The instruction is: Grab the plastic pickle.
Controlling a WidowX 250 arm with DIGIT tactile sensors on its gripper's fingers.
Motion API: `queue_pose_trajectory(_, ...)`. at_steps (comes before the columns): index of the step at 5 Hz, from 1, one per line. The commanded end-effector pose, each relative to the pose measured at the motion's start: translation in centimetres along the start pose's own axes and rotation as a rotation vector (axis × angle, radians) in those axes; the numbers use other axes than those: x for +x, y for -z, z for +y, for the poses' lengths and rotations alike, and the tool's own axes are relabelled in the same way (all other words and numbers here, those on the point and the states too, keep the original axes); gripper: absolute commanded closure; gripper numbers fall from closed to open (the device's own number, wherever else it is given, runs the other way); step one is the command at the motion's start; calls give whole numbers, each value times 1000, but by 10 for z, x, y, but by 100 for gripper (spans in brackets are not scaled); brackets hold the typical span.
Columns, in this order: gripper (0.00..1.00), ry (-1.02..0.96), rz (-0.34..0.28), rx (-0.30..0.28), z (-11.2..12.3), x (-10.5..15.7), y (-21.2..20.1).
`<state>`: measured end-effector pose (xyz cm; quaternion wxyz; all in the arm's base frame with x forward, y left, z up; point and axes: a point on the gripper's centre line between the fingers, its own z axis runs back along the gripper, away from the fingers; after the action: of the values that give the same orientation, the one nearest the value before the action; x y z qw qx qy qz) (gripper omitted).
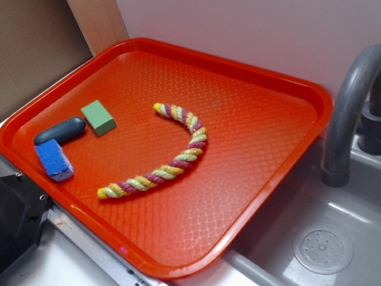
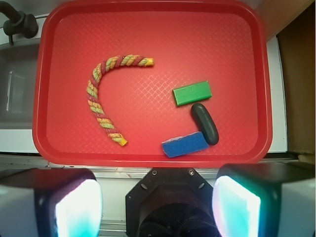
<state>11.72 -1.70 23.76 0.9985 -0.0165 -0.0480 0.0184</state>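
The gripper (image 2: 158, 207) hangs wide and empty, its fingers cut off by the wrist view's edge, above the tray (image 2: 148, 153), well apart from the plastic pickle (image 2: 205, 123), which touches the blue sponge block (image 2: 184, 144).

The pickle (image 2: 205, 123) is hemmed by the green block (image 2: 192, 93) and blue sponge (image 2: 185, 144); above it is open.

Pale wall (image 1: 250, 30) behind grey sink (image 1: 333, 238) and faucet (image 1: 348, 107).

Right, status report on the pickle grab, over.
Gripper open, empty, above the tray's near edge. Plastic pickle lying flat, touching blue sponge block; green block close beside.
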Motion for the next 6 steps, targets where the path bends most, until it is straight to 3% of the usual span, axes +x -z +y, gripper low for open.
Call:
queue_pose_trajectory(1, 0, 0, 0, 0, 0, 0, 0)
queue_pose_trajectory(2, 0, 125, -30, 40, 12, 6, 18)
queue_pose_trajectory(3, 0, 223, -77, 16, 30, 13, 37)
queue_pose_trajectory(4, 0, 246, -57, 38, 61, 19, 73)
queue_pose_trajectory(5, 0, 249, -25, 37, 76, 22, 98)
queue_pose_trajectory(6, 0, 206, 29, 88, 91, 27, 132)
